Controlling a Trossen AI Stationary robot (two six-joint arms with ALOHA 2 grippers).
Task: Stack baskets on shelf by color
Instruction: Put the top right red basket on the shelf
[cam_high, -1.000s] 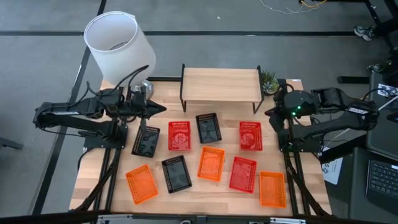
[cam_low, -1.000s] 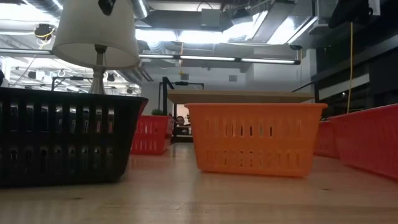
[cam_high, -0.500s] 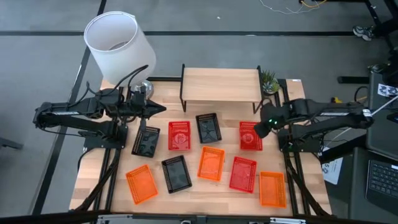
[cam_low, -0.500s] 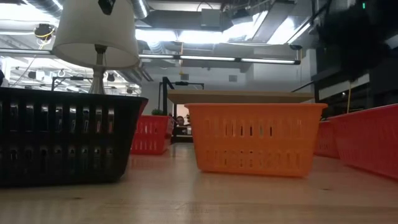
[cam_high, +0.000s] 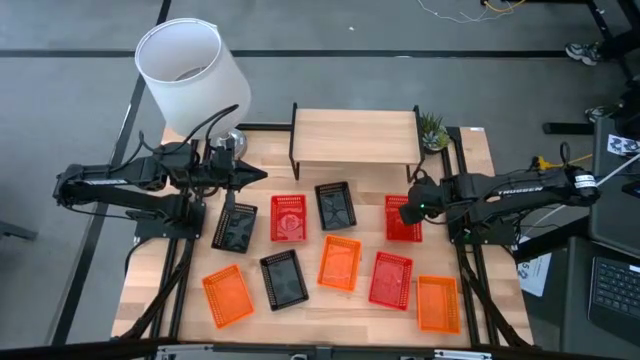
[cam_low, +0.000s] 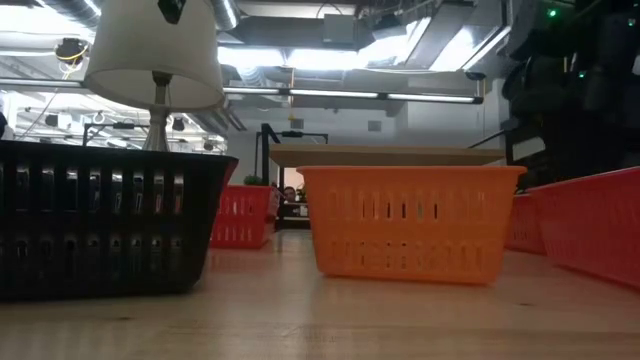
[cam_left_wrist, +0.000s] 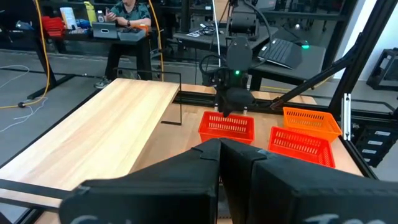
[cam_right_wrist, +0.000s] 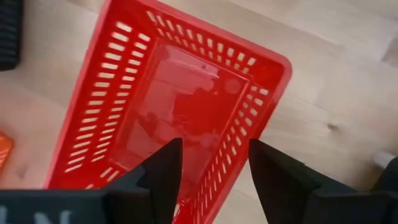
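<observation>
Nine baskets lie loose on the tabletop in front of the light-wood shelf (cam_high: 355, 135), three each of red, black and orange. My right gripper (cam_right_wrist: 214, 168) is open and points down over the red basket (cam_high: 403, 228) nearest the table's right edge. One finger is over the basket's inside and the other outside one long wall (cam_right_wrist: 239, 143), and I see no touch. The left wrist view shows this gripper (cam_left_wrist: 229, 114) just above that basket (cam_left_wrist: 227, 126). My left gripper (cam_left_wrist: 221, 144) is shut and level, high over the table's left part (cam_high: 262, 177).
Around the red basket lie a black basket (cam_high: 335, 205), an orange basket (cam_high: 339, 262) and another red one (cam_high: 391, 279). A lamp with a white shade (cam_high: 190, 70) stands at the far left corner. A small plant (cam_high: 432, 130) is right of the shelf.
My right gripper has come down from beside the table's right edge and moved toward the table's middle. It has tipped from a slant to pointing down and now hangs over the right-hand red basket. No basket has moved.
</observation>
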